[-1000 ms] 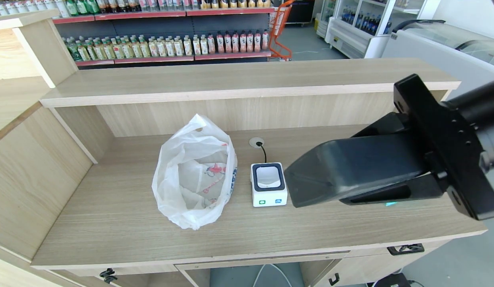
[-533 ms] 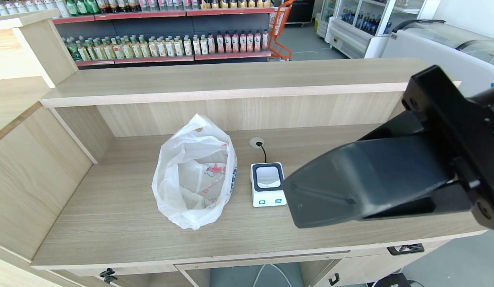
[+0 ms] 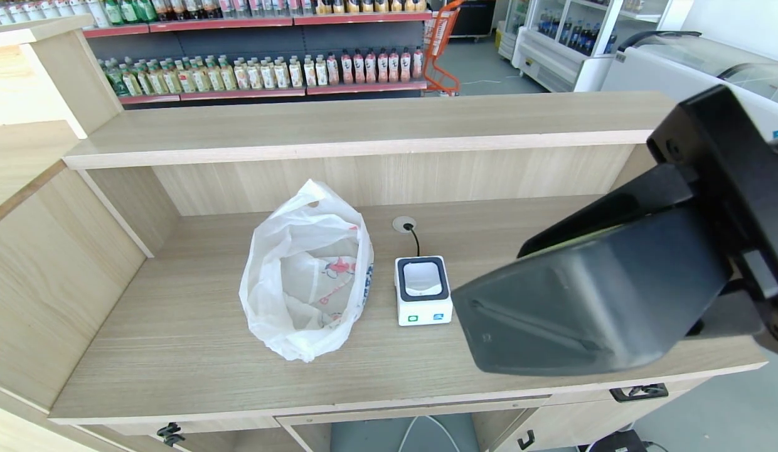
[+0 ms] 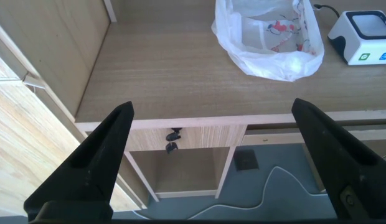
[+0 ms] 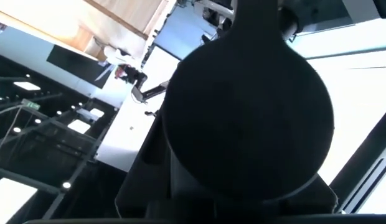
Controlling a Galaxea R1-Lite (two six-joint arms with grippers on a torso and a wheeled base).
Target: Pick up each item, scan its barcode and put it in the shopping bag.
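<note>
I judge I am between pick-up and scan: my right hand [image 3: 492, 295] sits at frame right, grip impossible to tell, my left hand [image 4: 213, 111] spread and empty, so next a barcode must face the scanner [image 3: 423, 290] just right of the centre-frame shopping bag [image 3: 304, 276].

Shopping bag [image 3: 307, 276] on counter [image 3: 175, 339], scanner [image 3: 423, 298] just right of it, right claw [image 3: 495, 295] seemingly over counter's right end.
</note>
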